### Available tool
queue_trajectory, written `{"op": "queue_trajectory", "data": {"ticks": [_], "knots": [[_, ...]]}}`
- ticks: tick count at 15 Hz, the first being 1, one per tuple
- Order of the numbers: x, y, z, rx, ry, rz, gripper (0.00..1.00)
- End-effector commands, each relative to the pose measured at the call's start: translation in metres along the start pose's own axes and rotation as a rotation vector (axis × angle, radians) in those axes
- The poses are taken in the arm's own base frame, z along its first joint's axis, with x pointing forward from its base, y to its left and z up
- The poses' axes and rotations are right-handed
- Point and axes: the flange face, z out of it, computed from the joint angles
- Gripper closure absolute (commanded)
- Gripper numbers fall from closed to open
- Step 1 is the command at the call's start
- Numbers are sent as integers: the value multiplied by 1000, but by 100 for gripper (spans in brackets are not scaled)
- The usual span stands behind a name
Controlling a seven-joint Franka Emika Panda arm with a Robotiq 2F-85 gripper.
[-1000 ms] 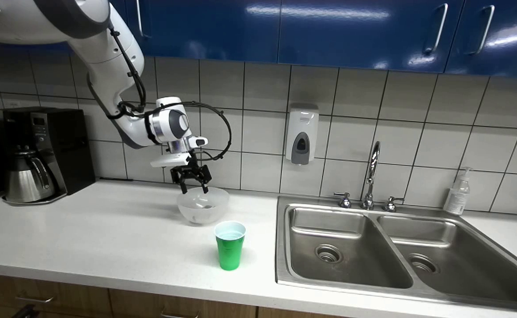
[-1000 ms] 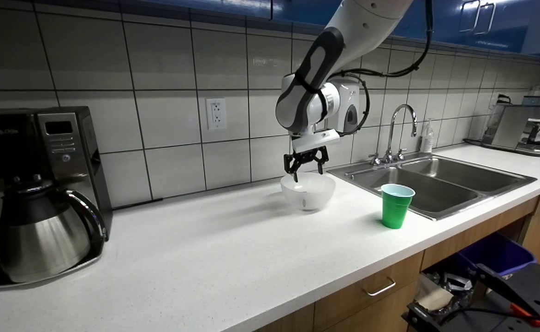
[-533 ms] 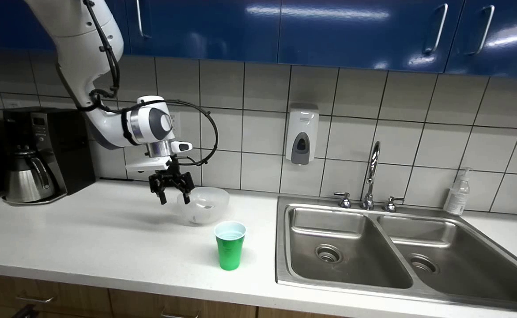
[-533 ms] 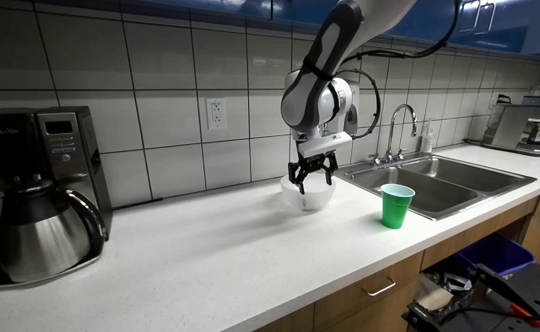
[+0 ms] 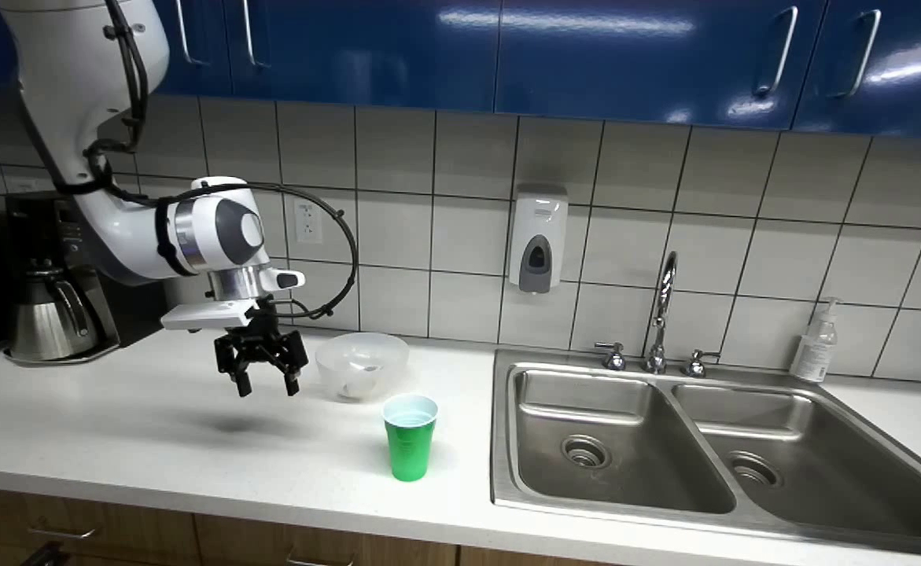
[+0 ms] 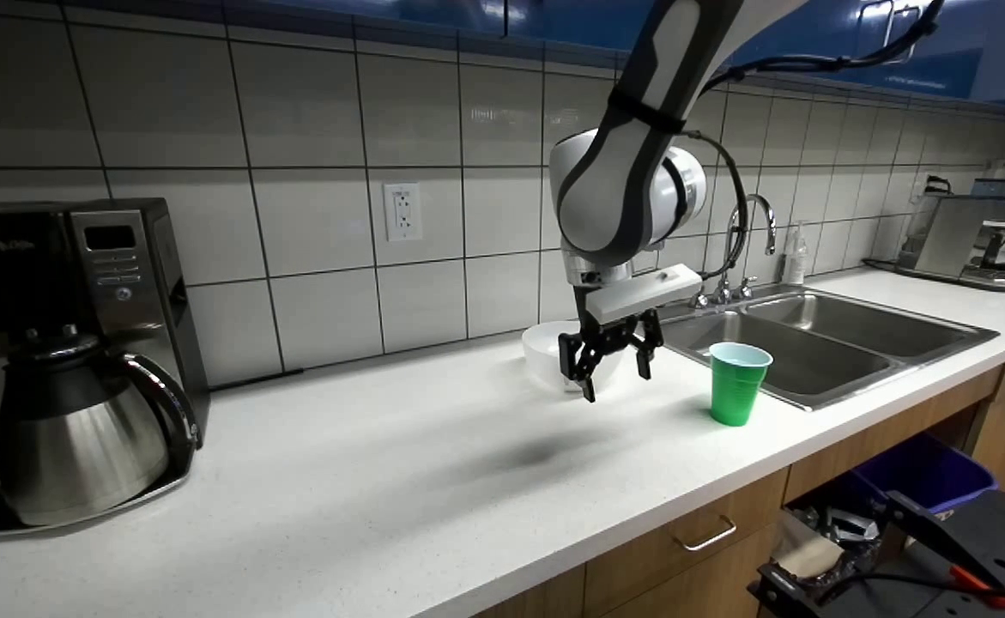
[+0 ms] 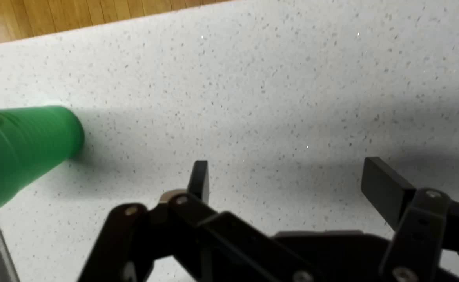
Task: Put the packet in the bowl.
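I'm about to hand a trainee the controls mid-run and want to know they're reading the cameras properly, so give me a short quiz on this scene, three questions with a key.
1. True or false: the gripper is open and holds nothing.
2. Which of these shows in the wrist view? (a) the wall soap dispenser (b) the green cup (c) the coffee maker
3. Short answer: is the gripper over the clear bowl, or off to its side?

Key: 1. True. 2. b. 3. Off to its side, above the counter.

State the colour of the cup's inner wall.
The inner wall is pale blue, clearest in an exterior view.
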Motion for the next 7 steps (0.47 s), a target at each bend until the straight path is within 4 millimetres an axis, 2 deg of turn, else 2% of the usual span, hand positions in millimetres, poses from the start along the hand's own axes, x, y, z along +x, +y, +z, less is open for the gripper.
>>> {"op": "queue_trajectory", "data": {"ticks": [1, 5, 6, 7], "knots": [[-48, -8, -5, -3, 21, 12, 0], [-84, -15, -1, 3, 7, 13, 0], [-62, -16, 9, -2, -12, 0, 0], [-69, -16, 9, 0, -17, 1, 0]]}}
